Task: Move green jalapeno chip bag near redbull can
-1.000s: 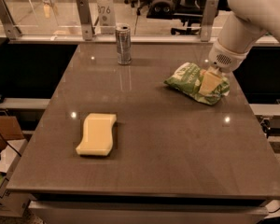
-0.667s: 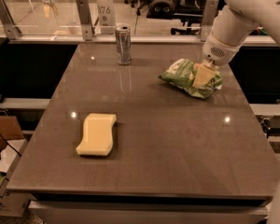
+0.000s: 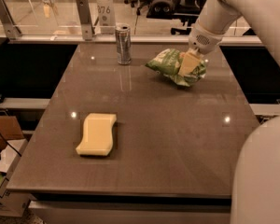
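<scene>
The green jalapeno chip bag (image 3: pixel 167 65) is crinkly light green and sits at the far right of the table top, right of the redbull can. The redbull can (image 3: pixel 123 44) stands upright near the far edge, a short gap left of the bag. My gripper (image 3: pixel 189 64) comes down from the white arm at the upper right and is shut on the right part of the bag; a pale finger (image 3: pixel 188 63) shows against the bag.
A pale yellow sponge block (image 3: pixel 97 133) lies at the near left of the brown table (image 3: pixel 158 139). A glass barrier with metal posts (image 3: pixel 84 17) runs along the far edge. The robot's white body (image 3: pixel 263 176) fills the lower right.
The gripper has carried the chip bag leftward and toward the far edge, closer to the can. The can and sponge have not moved.
</scene>
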`<state>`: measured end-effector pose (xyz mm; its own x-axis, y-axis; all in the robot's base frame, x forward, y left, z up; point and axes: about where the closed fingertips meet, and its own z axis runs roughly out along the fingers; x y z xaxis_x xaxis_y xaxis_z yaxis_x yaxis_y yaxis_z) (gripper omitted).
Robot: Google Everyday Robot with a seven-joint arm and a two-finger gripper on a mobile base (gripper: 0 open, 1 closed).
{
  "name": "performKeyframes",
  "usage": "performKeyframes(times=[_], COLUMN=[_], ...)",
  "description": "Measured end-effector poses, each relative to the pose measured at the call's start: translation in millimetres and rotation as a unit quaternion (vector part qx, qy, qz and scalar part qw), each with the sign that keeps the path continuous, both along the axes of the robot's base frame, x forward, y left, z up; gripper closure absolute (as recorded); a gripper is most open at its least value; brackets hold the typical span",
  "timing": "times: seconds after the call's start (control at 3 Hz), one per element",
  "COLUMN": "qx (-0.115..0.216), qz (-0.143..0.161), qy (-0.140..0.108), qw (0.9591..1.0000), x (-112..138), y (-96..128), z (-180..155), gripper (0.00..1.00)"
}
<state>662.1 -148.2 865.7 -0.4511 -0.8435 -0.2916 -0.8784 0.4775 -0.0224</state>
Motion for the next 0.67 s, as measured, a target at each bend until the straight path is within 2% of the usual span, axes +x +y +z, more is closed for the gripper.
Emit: performKeyframes(times=[0.33, 0.67], qx=[0.015, 0.024], qz=[0.017, 0.033], qy=[-0.006, -0.014], qw=[0.9997, 0.999], x=[14, 25], y=[24, 47], z=[3, 4], gripper=[1.0, 0.81])
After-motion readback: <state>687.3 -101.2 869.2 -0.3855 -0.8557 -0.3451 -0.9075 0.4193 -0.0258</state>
